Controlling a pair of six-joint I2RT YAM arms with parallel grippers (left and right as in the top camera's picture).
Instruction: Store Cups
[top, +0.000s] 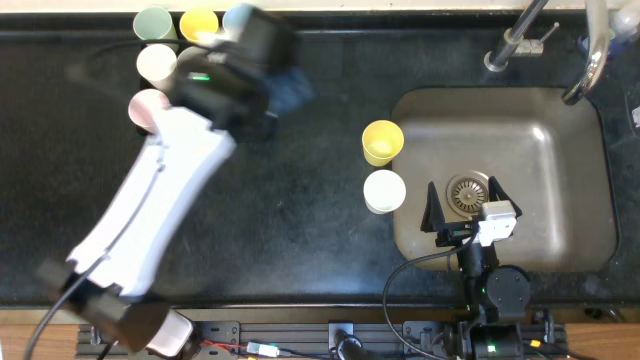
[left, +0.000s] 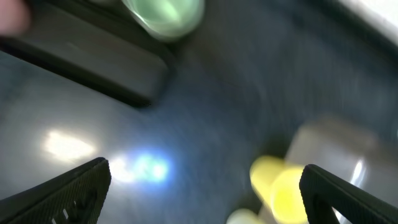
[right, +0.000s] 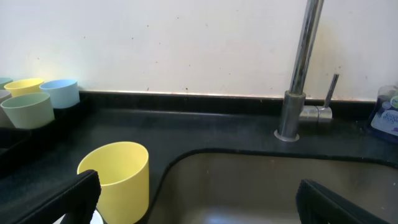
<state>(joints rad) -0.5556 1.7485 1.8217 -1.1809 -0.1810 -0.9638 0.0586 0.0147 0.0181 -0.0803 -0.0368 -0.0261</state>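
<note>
Several cups stand at the counter's back left: green (top: 152, 22), yellow (top: 198, 22), blue (top: 238, 15), white (top: 156, 62) and pink (top: 148, 105). A yellow cup (top: 382, 140) and a white cup (top: 384, 190) stand by the sink's left rim. My left gripper (top: 283, 90) hovers over the dark counter right of the back group, open and empty (left: 205, 199); its view is blurred, with a green cup (left: 165, 15) and the yellow cup (left: 280, 190) ahead. My right gripper (top: 465, 205) is over the sink, open and empty (right: 199, 208), with the yellow cup (right: 118, 177) close by.
The steel sink (top: 560, 130) fills the right side, with its drain (top: 467, 190) near my right gripper. A faucet (right: 298, 81) rises behind it, and a soap bottle (right: 385, 115) stands at the far right. The white left arm (top: 150, 210) crosses the counter.
</note>
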